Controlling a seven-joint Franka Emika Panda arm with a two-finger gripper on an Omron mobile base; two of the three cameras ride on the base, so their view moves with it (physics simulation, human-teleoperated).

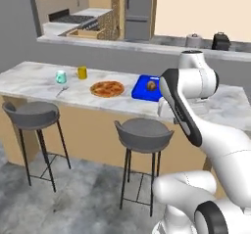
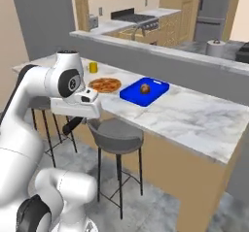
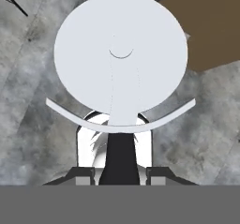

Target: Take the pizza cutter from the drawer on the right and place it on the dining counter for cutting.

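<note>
Left base view: arm folded at the dining counter [image 1: 29, 79] front edge; pizza [image 1: 107, 88] mid-counter, blue tray [image 1: 143, 92] just right.

Right base view: gripper [image 2: 78, 122] hangs below the front edge over a stool [image 2: 115, 135], black handle protruding.

Hand view: claw clamped on the cutter [image 3: 121, 59], wheel facing camera, carried for placing.

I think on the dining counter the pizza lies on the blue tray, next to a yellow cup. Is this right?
Not quite. The pizza lies directly on the dining counter, beside the blue tray, which holds a small brown round item. The yellow cup is nearby, as the left base view shows.
</note>
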